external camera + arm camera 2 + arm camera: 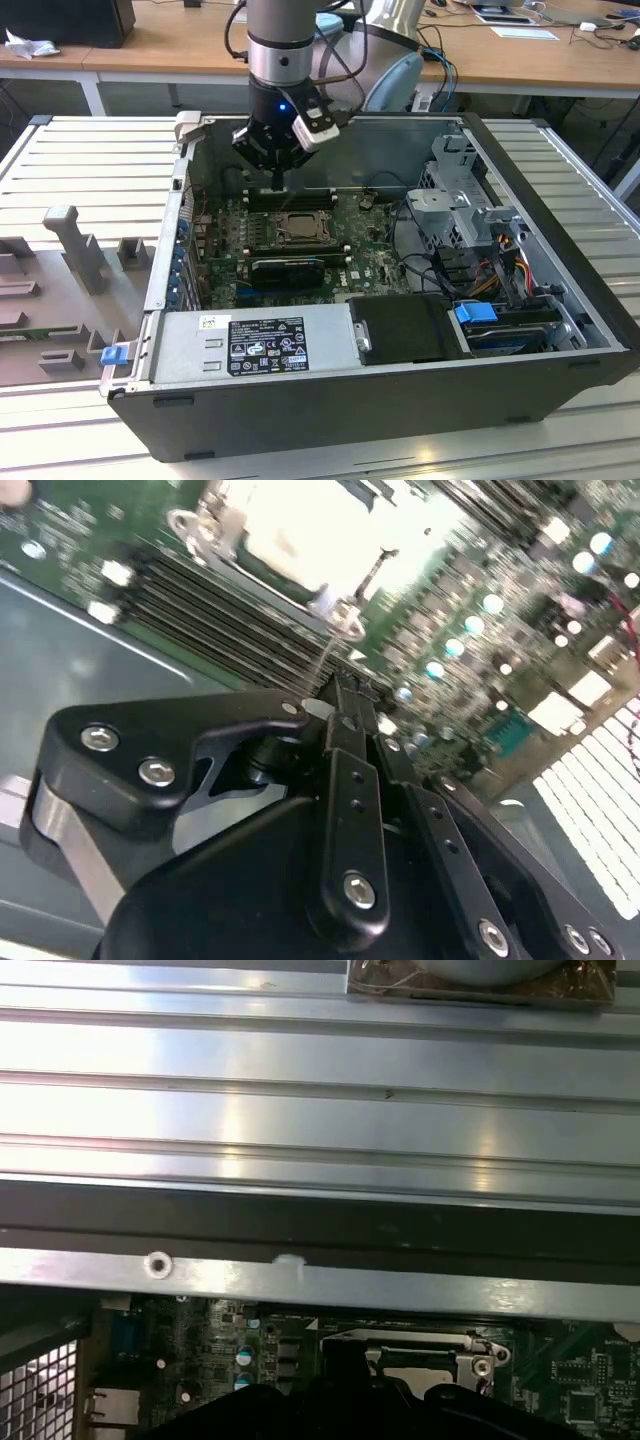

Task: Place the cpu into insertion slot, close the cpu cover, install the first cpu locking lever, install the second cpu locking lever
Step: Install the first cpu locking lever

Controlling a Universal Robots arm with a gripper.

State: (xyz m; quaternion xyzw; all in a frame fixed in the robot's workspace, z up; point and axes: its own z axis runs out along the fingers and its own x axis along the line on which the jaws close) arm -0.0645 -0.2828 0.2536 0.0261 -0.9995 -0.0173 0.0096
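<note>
Exterior view: gripper [277, 180] hangs inside the open computer case [400, 390], upper middle of frame, tip just above the motherboard's [370, 262] far edge. The insertion slot [296, 228] sits just below it in frame, cpu cover [300, 216] lying flat, pale cpu [297, 230] showing through its window. Second wrist view adds the fingers [345, 725] pinched narrow, nothing visibly between them, cpu [300, 530] bright just beyond. First wrist view shows the case's metal rim [300, 1280] above the slot [420, 1358].
</note>
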